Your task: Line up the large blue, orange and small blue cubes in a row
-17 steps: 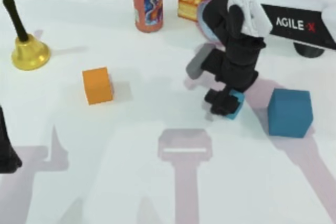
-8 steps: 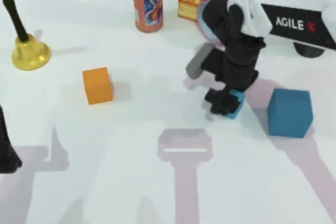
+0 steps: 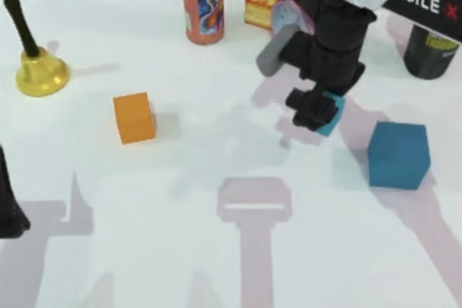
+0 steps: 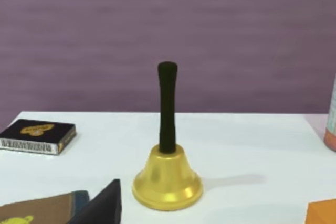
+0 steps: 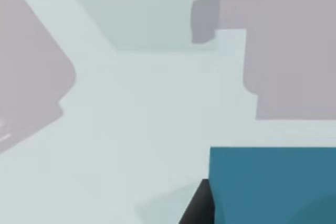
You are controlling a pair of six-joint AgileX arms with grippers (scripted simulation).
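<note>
Right gripper [image 3: 318, 110] jaws are clamped on the small blue cube [image 3: 330, 115], probably clear of the worktop; large blue [image 3: 398, 154] sits just right, orange [image 3: 133, 117] far left.

Open table lies between the orange cube [image 3: 133, 117] and the large blue cube [image 3: 398, 155]. The back edge is crowded (can [image 3: 201, 1], cake slice [image 3: 260, 5], bell [image 3: 37, 63]).

The bell [image 3: 40, 73] looks like polished brass with a matt black handle. All cubes, like the orange cube [image 3: 133, 117], have matt, smooth faces. The counter [image 3: 216, 250] is smooth white.
</note>
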